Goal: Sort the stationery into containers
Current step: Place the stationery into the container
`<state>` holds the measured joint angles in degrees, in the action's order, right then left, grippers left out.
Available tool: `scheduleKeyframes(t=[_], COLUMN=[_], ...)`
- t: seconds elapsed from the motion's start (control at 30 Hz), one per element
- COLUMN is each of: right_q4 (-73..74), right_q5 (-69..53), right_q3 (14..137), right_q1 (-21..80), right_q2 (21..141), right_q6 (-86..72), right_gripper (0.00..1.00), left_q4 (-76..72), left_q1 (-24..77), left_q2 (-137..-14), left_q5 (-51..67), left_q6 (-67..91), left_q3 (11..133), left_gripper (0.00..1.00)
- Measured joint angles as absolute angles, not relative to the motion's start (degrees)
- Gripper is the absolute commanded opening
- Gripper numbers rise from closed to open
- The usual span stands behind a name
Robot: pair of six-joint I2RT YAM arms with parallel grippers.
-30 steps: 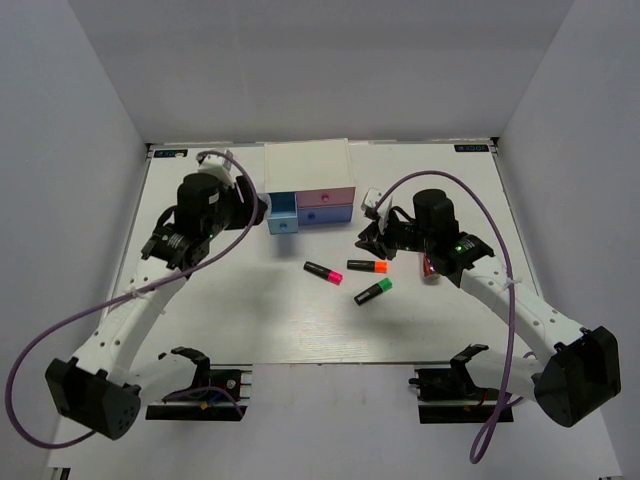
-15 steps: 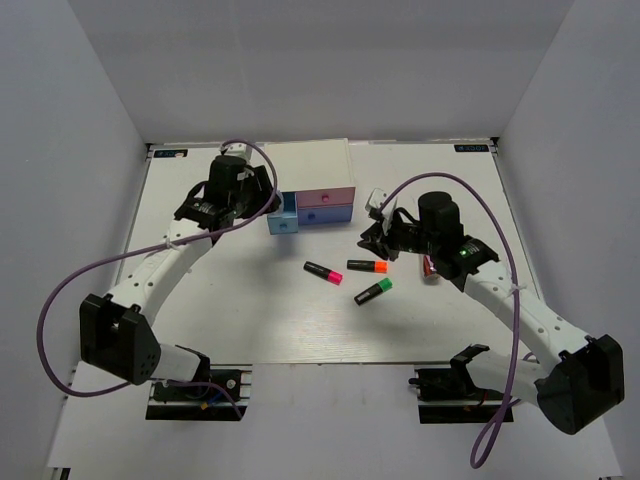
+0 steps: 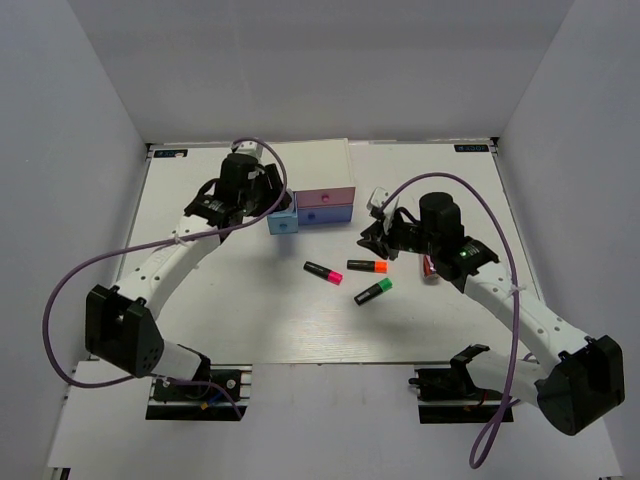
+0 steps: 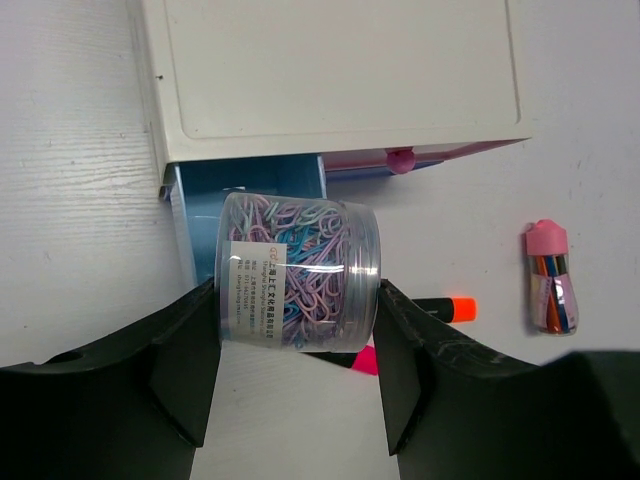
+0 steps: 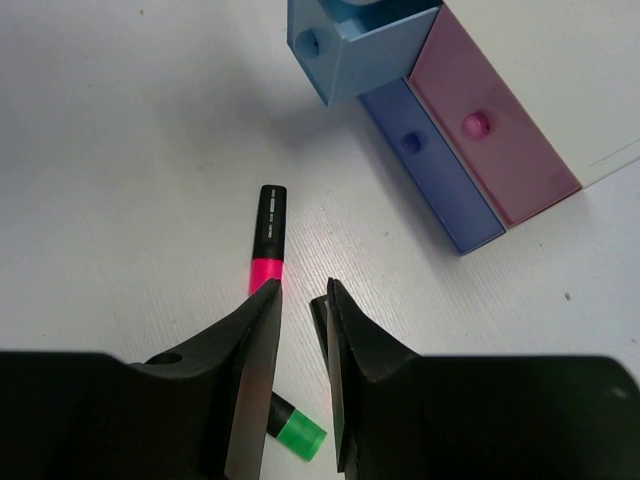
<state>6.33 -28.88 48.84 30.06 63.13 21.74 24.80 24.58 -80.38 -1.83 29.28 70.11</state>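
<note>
While the left claw (image 4: 297, 330) grips the paper-clip tub (image 4: 298, 272) over the open light blue drawer (image 4: 250, 180), drop-off's on. Next: lower, then release.

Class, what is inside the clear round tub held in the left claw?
The clear round plastic tub in the left claw is packed with pastel paper clips, pink, blue and lilac. Its white label hides those behind it.

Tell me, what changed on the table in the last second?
The left gripper, holding a clear tub of paper clips, swung right toward the drawer chest and now hangs over its open light blue drawer. The right gripper and three highlighters barely moved.
</note>
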Motion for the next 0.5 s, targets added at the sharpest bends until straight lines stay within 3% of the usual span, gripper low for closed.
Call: scheduleKeyframes(t=[0.23, 0.33, 0.37, 0.5], right_q4=[6.0, 5.8, 5.7, 5.8], right_q5=[-28.9, -28.9, -28.9, -28.9], right_q3=[48.8, 48.5, 48.3, 47.8], right_q1=[29.9, 29.8, 29.8, 29.6], right_q2=[62.5, 62.2, 62.2, 62.2], right_q6=[21.4, 21.3, 21.3, 21.1], right_gripper=[0.33, 0.34, 0.34, 0.37], left_q4=[26.6, 27.5, 27.9, 28.7], left_q1=[26.6, 27.2, 27.5, 28.3], left_q2=[-84.6, -85.5, -85.7, -86.2], left_q5=[-6.0, -8.1, -8.5, -9.6], left_q6=[29.9, 29.9, 29.9, 30.0], left_q3=[71.5, 73.1, 73.6, 74.4], left_gripper=[0.24, 0.34, 0.44, 0.65])
